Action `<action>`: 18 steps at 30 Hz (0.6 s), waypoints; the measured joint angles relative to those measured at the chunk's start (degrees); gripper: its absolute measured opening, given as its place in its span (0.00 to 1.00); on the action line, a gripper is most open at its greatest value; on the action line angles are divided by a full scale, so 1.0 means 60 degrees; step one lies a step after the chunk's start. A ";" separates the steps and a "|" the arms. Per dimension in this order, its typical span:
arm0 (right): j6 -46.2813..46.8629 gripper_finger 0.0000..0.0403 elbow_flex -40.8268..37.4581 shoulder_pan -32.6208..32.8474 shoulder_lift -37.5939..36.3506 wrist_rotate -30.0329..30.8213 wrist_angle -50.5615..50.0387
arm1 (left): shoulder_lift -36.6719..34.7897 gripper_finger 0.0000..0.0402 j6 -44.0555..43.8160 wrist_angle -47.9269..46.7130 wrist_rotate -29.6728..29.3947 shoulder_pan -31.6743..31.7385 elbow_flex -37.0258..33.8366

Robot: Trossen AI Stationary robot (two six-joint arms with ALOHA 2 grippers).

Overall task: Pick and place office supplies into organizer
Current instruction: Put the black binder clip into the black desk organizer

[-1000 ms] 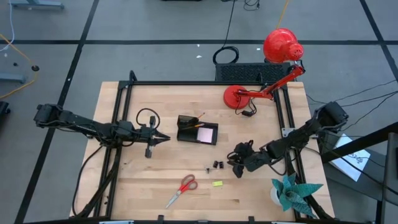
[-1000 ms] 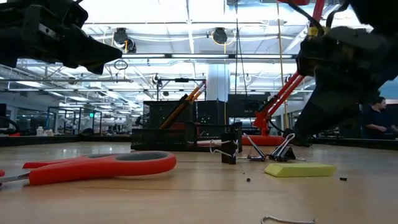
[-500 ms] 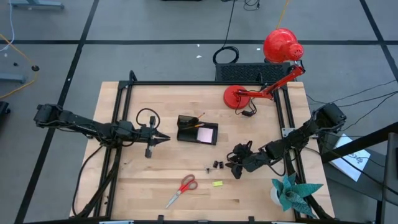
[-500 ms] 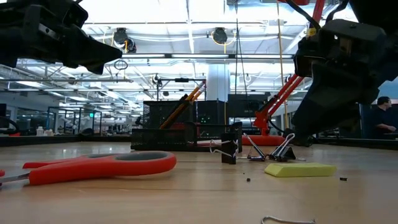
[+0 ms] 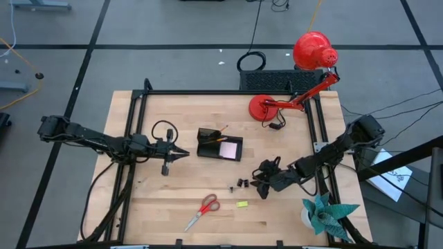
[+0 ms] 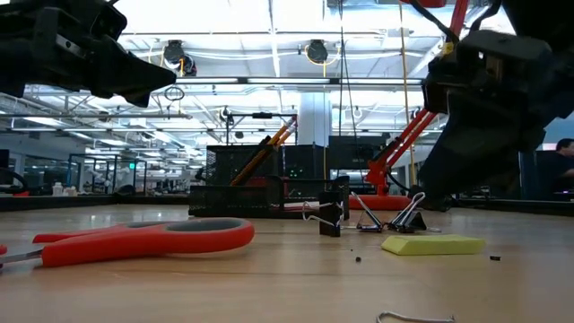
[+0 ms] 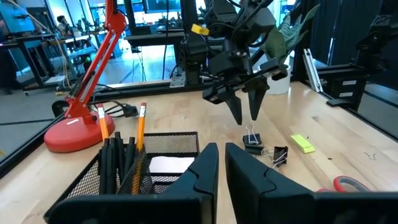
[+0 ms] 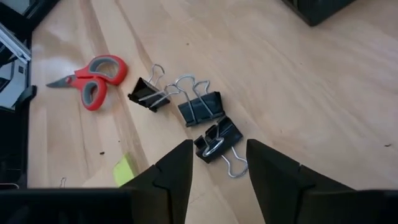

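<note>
The right gripper [image 8: 217, 163] hangs with its fingers spread just over the nearest black clip [image 8: 217, 138], probably to pinch it. The organizer [image 5: 220, 146] sits at frame centre, already holding pencils. The left gripper [image 5: 181, 154], fingers pressed together, waits beside it.

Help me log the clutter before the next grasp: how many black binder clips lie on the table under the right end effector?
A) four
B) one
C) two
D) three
D, since the right wrist view shows three binder clips lying close together on the wood just ahead of the open right end effector, with the scissors farther off.
</note>
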 joint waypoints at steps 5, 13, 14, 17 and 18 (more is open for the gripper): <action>0.0080 0.36 0.0000 -0.0027 0.0518 -0.0250 0.0399 | 0.0000 0.09 0.0000 -0.0004 -0.0002 0.0000 0.0000; 0.0049 0.36 -0.0007 -0.0190 0.0917 -0.0257 0.0821 | 0.0000 0.09 -0.0004 -0.0059 -0.0004 0.0000 0.0000; 0.0014 0.36 -0.0007 -0.0199 0.0927 -0.0260 0.0958 | 0.0000 0.09 -0.0004 -0.0072 -0.0004 0.0000 0.0000; -0.0142 0.36 -0.0007 -0.0242 0.0931 -0.0255 0.1195 | 0.0000 0.09 -0.0004 -0.0076 -0.0004 0.0000 0.0000; -0.0163 0.36 -0.0007 -0.0259 0.0931 -0.0242 0.1223 | 0.0000 0.09 -0.0004 -0.0080 -0.0004 0.0000 0.0000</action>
